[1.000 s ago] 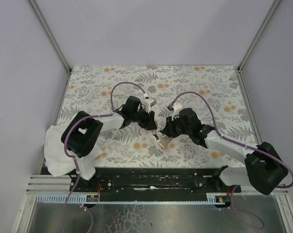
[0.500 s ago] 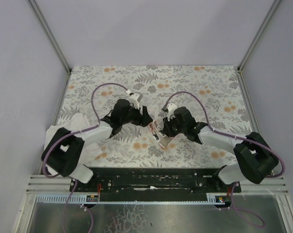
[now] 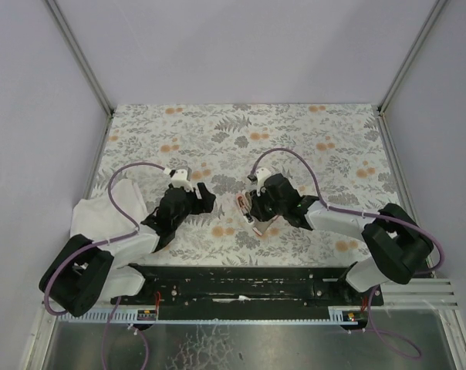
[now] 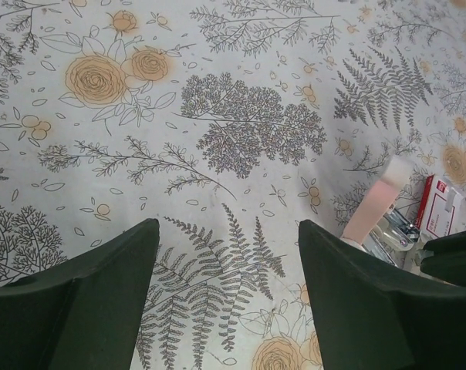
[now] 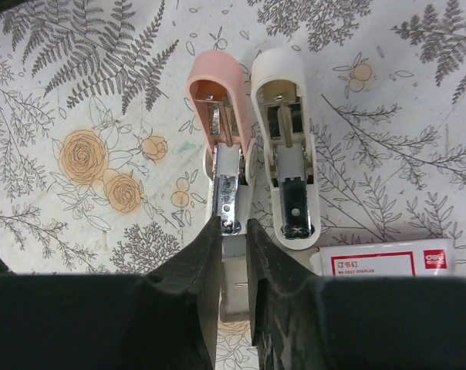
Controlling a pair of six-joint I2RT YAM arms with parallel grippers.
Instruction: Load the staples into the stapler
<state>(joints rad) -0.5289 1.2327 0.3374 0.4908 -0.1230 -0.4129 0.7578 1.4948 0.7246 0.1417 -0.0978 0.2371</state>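
From above, find right gripper [image 3: 250, 209] down on the stapler [image 3: 241, 203] mid-table and left gripper [image 3: 207, 198] well apart to its left, with open floral table [image 3: 318, 131] far and on both sides. From left wrist, see jaws spread wide on nothing, with stapler and red staple box [image 4: 441, 204] at the right edge. From right wrist, read fingers clenched on the stapler's near end, which lies hinged open with the magazine [image 5: 229, 193] seemingly bare and the box just right of it; judge opening done, loading not yet.

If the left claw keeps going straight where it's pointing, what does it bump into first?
Probably only the flowery table cloth; nothing else lies before the left claw. The open pink-and-white stapler sits off to the side.
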